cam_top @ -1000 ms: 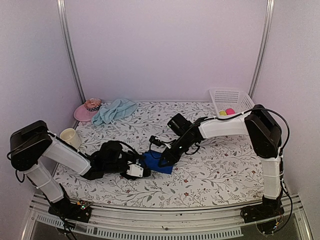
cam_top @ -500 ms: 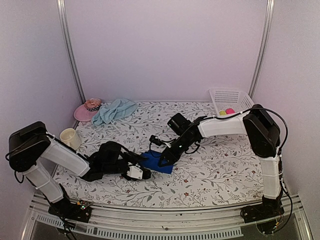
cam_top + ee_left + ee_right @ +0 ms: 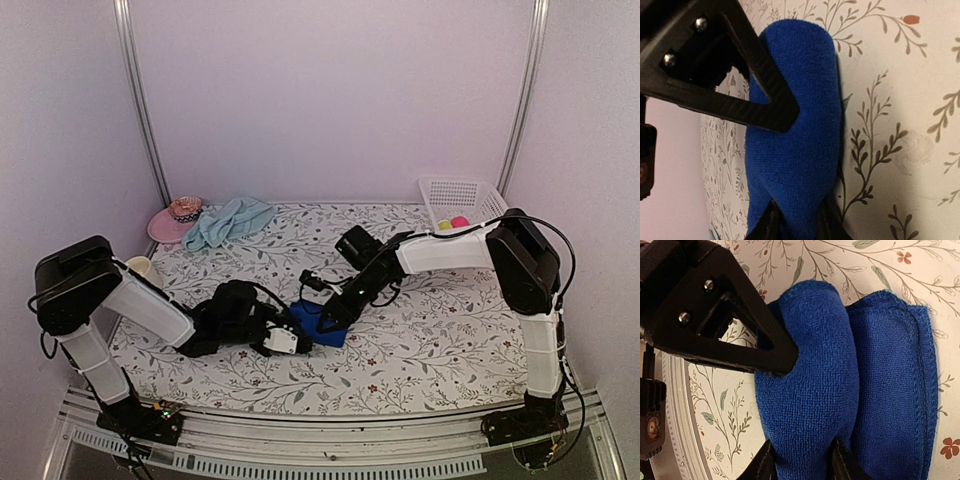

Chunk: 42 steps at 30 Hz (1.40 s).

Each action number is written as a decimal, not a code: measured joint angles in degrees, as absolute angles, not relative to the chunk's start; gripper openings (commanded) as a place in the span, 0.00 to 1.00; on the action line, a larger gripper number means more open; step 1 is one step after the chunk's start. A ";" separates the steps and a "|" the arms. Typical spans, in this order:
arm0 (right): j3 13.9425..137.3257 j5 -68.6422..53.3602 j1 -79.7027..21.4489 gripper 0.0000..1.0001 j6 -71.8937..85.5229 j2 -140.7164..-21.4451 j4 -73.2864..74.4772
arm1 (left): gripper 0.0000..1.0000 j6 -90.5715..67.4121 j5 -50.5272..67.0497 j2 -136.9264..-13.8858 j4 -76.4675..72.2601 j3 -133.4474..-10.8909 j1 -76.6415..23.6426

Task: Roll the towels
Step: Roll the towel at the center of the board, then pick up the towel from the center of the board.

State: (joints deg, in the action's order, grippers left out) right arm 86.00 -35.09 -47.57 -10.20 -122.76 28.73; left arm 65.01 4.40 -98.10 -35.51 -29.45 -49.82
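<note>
This looks like a robot test cell in a lab, not a home. Plain pale walls and metal posts [image 3: 138, 110] enclose a counter [image 3: 430, 340] covered with floral cloth. The left arm [image 3: 140, 305] and the right arm [image 3: 450, 250] are bolted to a metal frame [image 3: 330, 440] at its near edge. A pink plate [image 3: 170, 222], a pale aqua towel [image 3: 228, 220] and a white basket [image 3: 462, 195] lie at the back.

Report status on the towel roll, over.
Left claw and right claw both clamped on the blue towel, partly rolled. Pale aqua towel bunched at back left, untouched. Nothing in the way.
</note>
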 measured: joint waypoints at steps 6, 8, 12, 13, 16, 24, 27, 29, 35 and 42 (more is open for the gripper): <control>86.52 -34.50 -47.40 0.49 -10.79 -122.74 29.95 | 0.15 64.73 4.10 -98.43 -29.56 -33.01 -49.87; 86.63 -33.93 -47.29 0.53 -11.14 -122.65 30.39 | 0.17 64.51 4.51 -98.43 -26.55 -34.59 -49.82; 86.63 -32.03 -47.18 0.59 -11.31 -122.10 31.51 | 0.19 63.53 6.11 -98.39 -20.53 -37.78 -49.08; 86.63 -31.33 -47.18 0.60 -11.35 -121.78 31.92 | 0.19 63.24 6.74 -98.39 -18.96 -38.68 -48.84; 86.61 -28.73 -47.18 0.62 -11.40 -120.25 33.04 | 0.19 62.17 8.43 -98.39 -14.15 -41.32 -48.05; 81.36 -22.35 -47.18 0.68 -12.88 -110.43 32.42 | 0.21 60.34 12.19 -100.62 -2.28 -49.28 -46.35; 79.83 -21.39 -47.07 0.68 -13.10 -108.07 31.75 | 0.21 59.90 13.58 -102.04 1.37 -52.21 -45.76; 79.83 -21.43 -46.78 0.68 -12.97 -108.07 31.31 | 0.22 59.72 14.39 -102.91 3.88 -54.24 -45.41; 80.09 -26.15 -43.22 0.94 -11.11 -109.14 30.81 | 0.23 59.18 16.75 -105.38 10.39 -59.57 -44.05; 84.20 -35.29 -38.48 0.99 -9.74 -116.18 31.33 | 0.23 58.65 17.37 -107.00 15.00 -63.16 -43.77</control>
